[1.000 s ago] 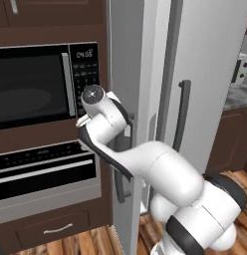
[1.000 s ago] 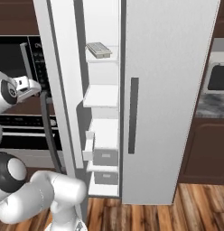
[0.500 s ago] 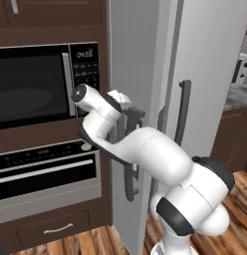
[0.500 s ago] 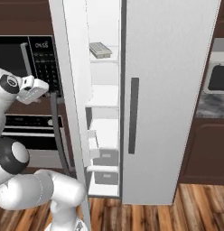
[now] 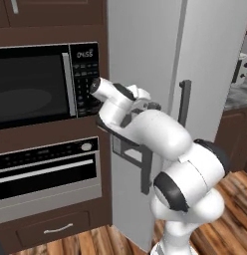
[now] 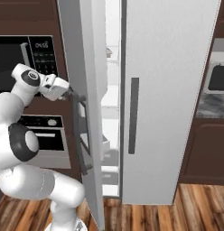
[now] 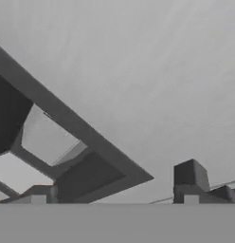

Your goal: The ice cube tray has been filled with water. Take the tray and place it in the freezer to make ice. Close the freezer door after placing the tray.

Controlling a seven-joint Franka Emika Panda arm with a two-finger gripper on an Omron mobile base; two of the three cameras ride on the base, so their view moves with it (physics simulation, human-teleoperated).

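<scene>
While arm is reaching fwd across the oven wall: pincer (image 6: 77, 95) is sitting against the freezer door (image 6: 80, 67), right at its dark handle (image 6: 81, 135).
Pincer state: can't tell if open or closed; in hand view both dark fingertips are showing w/ the door's grey face and recessed dispenser panel (image 7: 48, 142) just ahead, nothing seen betw. the fingers.
Freezer door: standing ajar, edge-on in right base view, narrow gap to the fridge door.
Freezer (image 6: 112, 97): white shelves are showing thru the gap.
Ice cube tray (image 6: 109, 52): a small grey bit is peeking out on an upper freezer shelf, mostly hidden by the door edge.
Fridge door (image 6: 170, 90): lying flush, beside the gap.
Microwave (image 5: 43, 82): sitting left of door, oven (image 5: 48, 172) below it.
</scene>
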